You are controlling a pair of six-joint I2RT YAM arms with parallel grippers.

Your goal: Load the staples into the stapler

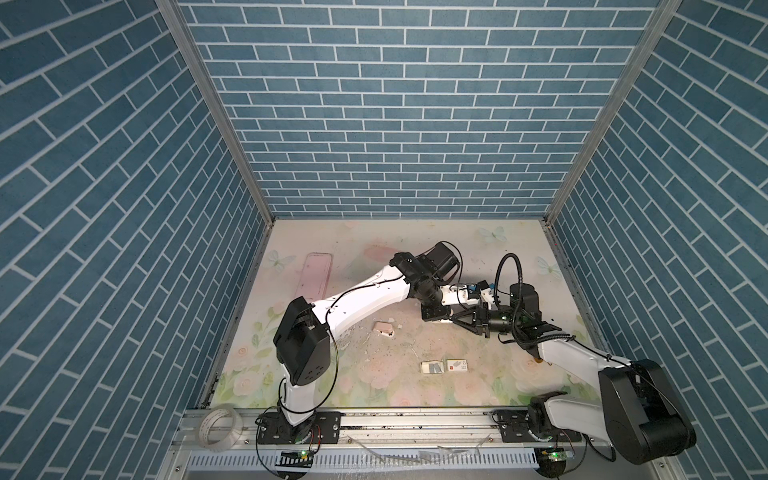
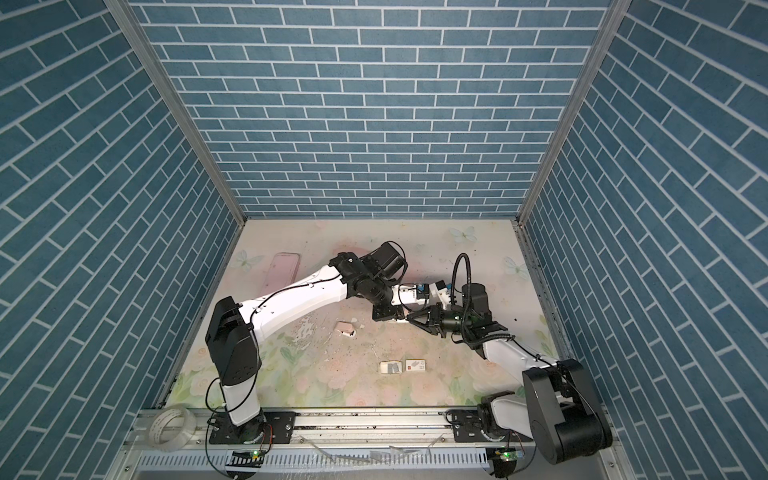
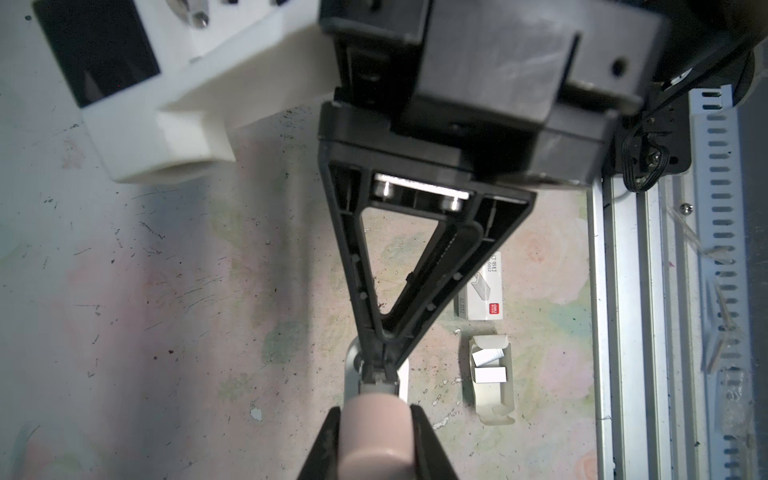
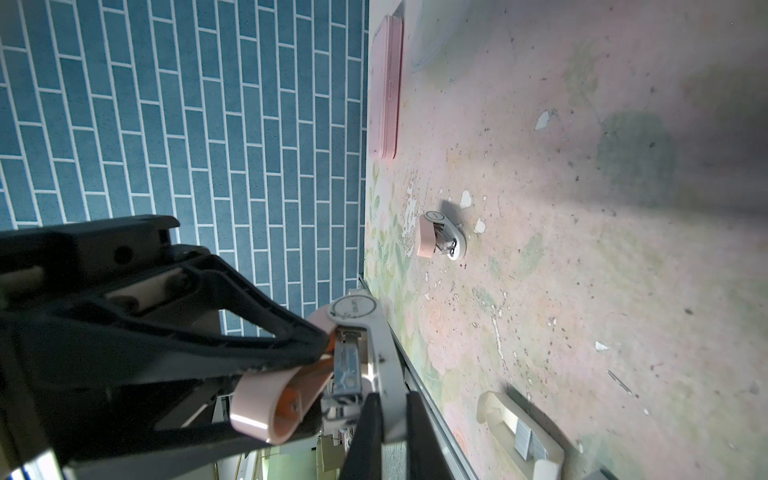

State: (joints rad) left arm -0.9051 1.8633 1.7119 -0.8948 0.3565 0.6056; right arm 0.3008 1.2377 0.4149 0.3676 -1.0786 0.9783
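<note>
In both top views the arms meet mid-table; the staples [image 1: 434, 367] lie in their card tray [image 1: 424, 368], well apart. Left wrist view: left gripper [image 3: 374, 419] clamped on the mini stapler [image 3: 374, 453], at its pink lid. Right wrist view: right gripper [image 4: 392, 401] pinching its white base. Seemingly opening it; next, one pincer must let go and fetch a strip

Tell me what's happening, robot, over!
Left hand shut on stapler lid. Right hand shut on its base. Staples lying in tray. Spare stapler aside, nothing blocking.
</note>
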